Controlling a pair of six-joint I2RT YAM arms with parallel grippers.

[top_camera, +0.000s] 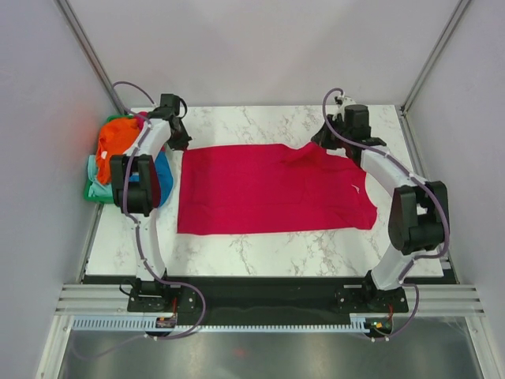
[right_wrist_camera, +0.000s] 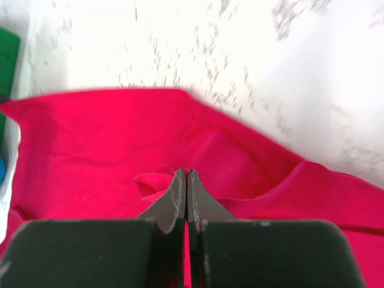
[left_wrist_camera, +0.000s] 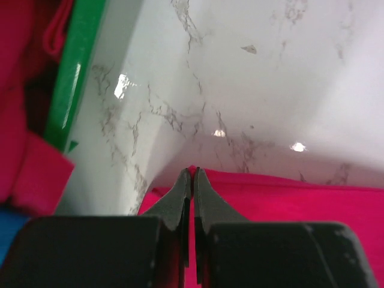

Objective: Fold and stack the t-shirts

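While the orange t-shirt (top_camera: 118, 136), the mint t-shirt (top_camera: 96, 170) and the blue t-shirt (top_camera: 164, 167) sit heaped in the green basket (top_camera: 87, 192) at the left edge of the overhead view, the magenta-red t-shirt (top_camera: 268, 189) lies spread flat on the marble table (top_camera: 260, 246) in the middle of the frame, its long axis running left to right. At its upper-left corner the left gripper (left_wrist_camera: 192, 174) has its fingers pressed together on the far edge of the cloth, which peaks slightly at the tips, so it looks to be pinching that corner. Further right, on the top edge well short of the upper-right corner, the right gripper (right_wrist_camera: 184, 175) is likewise closed, with a raised ridge of the cloth gathered between its tips. Both held points lie along the top edge, and the body of the shirt stretches from them toward the bottom of the frame, where the arm bases are. Each arm is nearest its own held point, so the fold probably calls for both to carry that top edge down the frame together, across the short axis, keeping level so the cloth does not skew.
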